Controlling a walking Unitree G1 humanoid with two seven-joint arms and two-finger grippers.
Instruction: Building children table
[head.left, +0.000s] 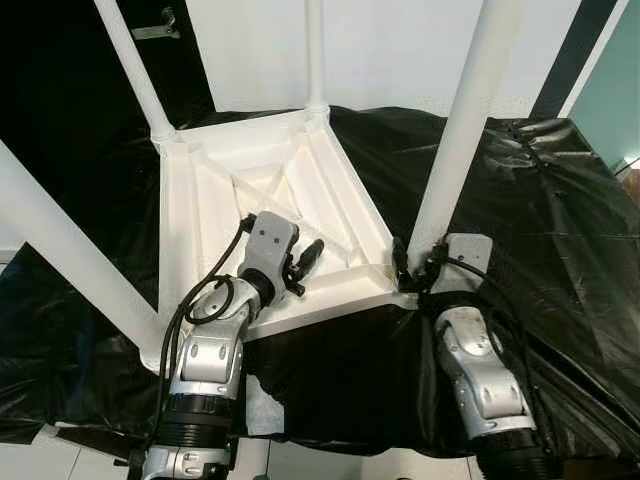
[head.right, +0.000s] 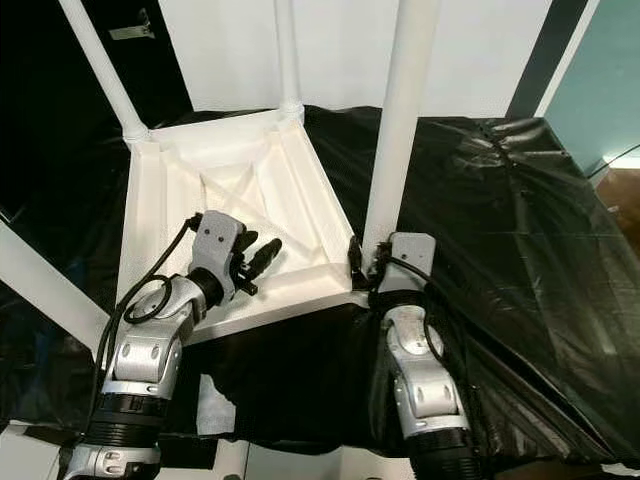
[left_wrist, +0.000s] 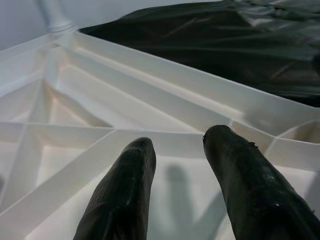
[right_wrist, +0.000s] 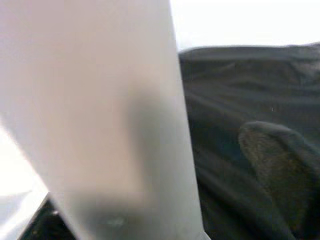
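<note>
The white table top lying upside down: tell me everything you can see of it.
The white table top looks like moulded plastic and lies underside up on black sheeting. Raised rims frame it, and crossing ribs brace the recessed inside. Four white round legs rise from its corners, so it is upended with legs pointing up. The left tool hovers over the ribbed inside, fingers apart, empty. The right tool is at the base of the near right leg; whether it clamps the leg cannot be told.

left claw (head.left: 308, 262): fingers parted, reaching forward | right claw (head.left: 403, 262): extended forward, wrist level
</note>
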